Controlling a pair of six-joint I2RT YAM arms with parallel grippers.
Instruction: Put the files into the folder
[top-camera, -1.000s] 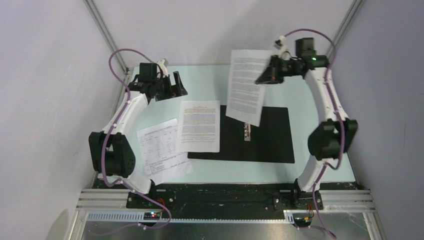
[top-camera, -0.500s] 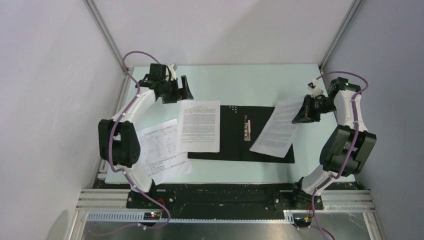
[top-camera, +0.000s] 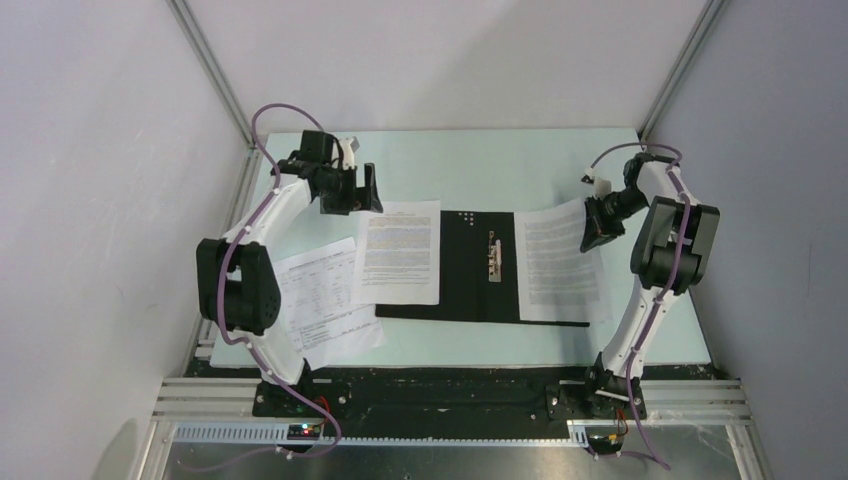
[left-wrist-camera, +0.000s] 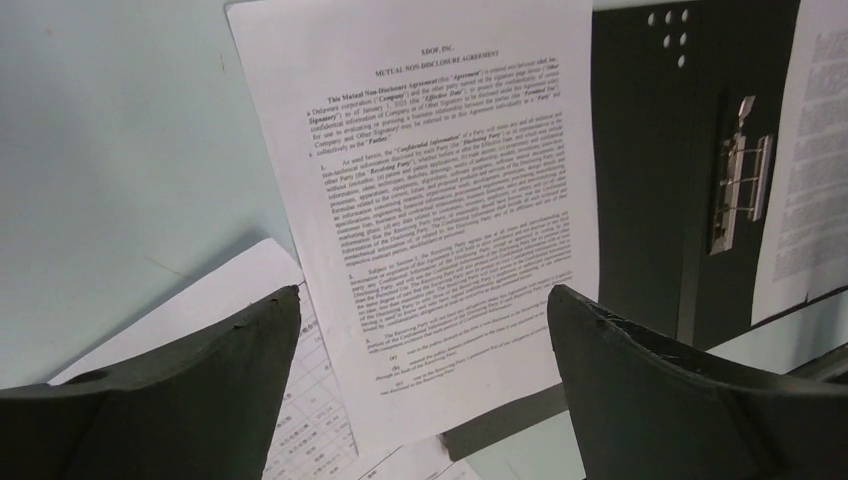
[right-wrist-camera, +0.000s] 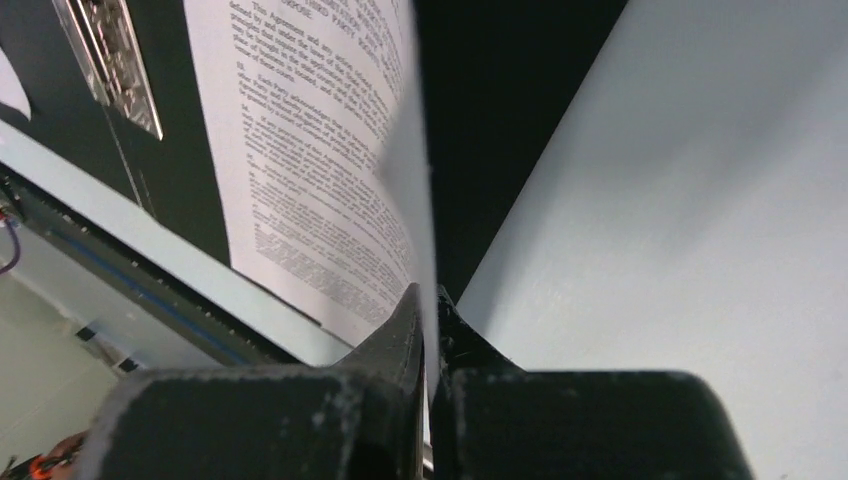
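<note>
Item: my right end effector (top-camera: 597, 228), clenched on sheet (top-camera: 553, 265); I should square it flat inside folder (top-camera: 465, 275) before releasing.

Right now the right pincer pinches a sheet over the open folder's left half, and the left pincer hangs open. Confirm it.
Not quite: the right pincer pinches the sheet over the folder's right half, as the top view shows. The left pincer does hang open.
</note>
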